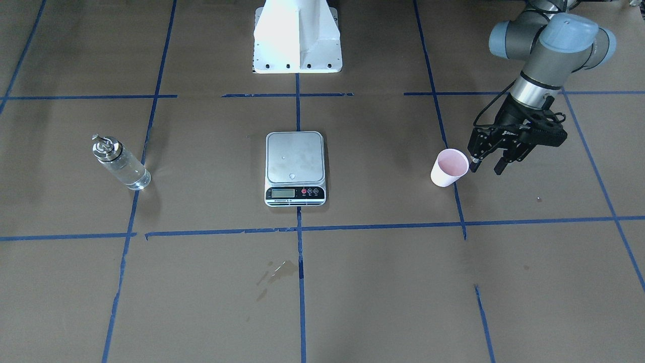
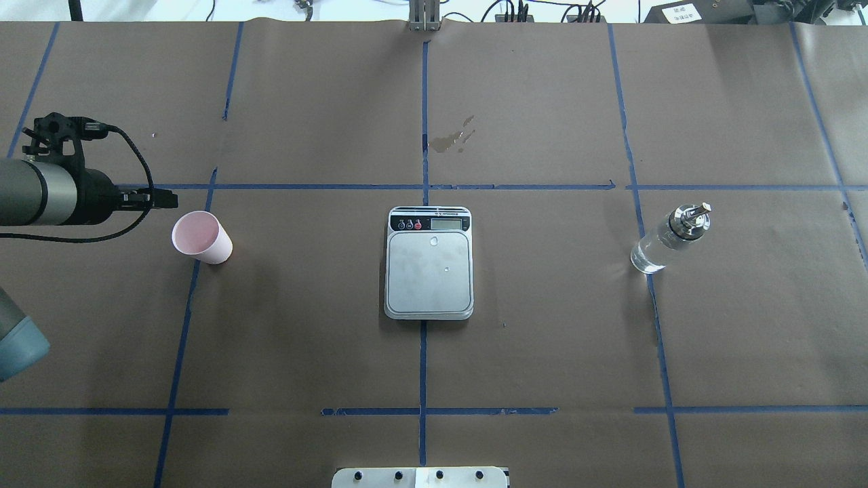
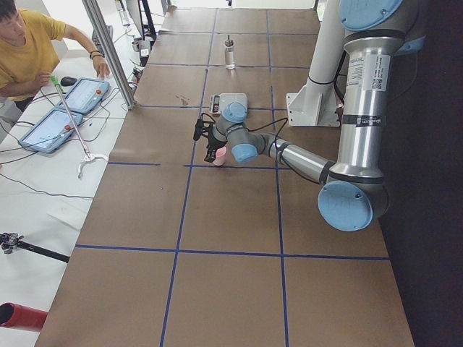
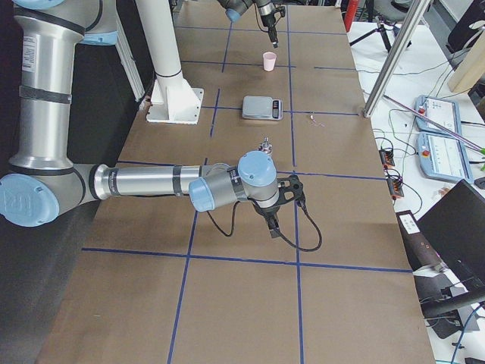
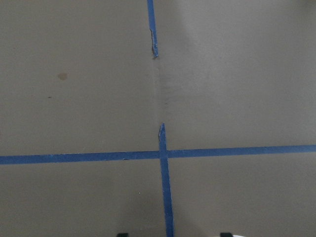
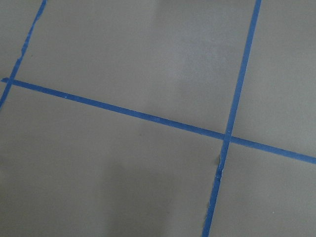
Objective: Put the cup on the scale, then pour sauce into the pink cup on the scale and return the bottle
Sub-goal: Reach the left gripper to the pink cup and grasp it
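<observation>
Left gripper (image 1: pixel 486 169) spread open just beside cup (image 1: pixel 449 168) rim, scale (image 1: pixel 295 166) well apart, bottle (image 1: pixel 121 164) beyond, right gripper (image 4: pixel 273 226) opening cannot be told.

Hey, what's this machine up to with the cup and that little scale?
A two-armed robot is at the start of a pouring job. Its left gripper, fingers spread, is right beside the pink paper cup but not gripping it. The cup stands on the table, not yet on the kitchen scale, whose platform is bare. The glass bottle stands untouched on the other side; the right gripper hangs apart from it.
</observation>
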Action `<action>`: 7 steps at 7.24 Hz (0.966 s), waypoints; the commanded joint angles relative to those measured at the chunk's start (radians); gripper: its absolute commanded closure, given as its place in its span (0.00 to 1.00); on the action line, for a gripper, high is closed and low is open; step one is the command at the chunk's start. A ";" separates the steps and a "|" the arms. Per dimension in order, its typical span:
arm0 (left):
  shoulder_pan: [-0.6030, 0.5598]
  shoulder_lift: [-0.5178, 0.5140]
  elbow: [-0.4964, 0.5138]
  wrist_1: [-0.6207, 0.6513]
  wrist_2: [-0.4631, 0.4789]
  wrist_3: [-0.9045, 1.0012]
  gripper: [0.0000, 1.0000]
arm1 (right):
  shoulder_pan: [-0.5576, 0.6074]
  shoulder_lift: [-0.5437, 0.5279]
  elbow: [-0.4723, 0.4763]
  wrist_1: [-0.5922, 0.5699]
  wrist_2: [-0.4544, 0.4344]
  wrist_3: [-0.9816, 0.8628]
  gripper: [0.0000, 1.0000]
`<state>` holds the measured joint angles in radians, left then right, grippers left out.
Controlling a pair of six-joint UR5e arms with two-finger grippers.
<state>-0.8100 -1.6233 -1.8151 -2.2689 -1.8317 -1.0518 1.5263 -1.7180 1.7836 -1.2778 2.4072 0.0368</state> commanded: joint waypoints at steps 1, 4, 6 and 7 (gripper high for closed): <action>0.034 -0.009 0.014 0.002 0.012 -0.002 0.34 | 0.000 0.000 -0.001 0.000 0.000 0.000 0.00; 0.069 -0.007 0.013 0.002 0.014 -0.002 0.37 | 0.000 0.000 -0.001 0.000 0.000 0.000 0.00; 0.084 -0.006 0.014 0.002 0.034 0.000 0.84 | 0.000 0.000 -0.003 0.000 0.000 0.000 0.00; 0.090 -0.007 0.013 0.002 0.035 0.000 1.00 | 0.000 0.000 -0.003 0.000 0.000 0.000 0.00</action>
<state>-0.7285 -1.6297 -1.8018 -2.2672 -1.8007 -1.0529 1.5263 -1.7181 1.7812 -1.2778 2.4068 0.0368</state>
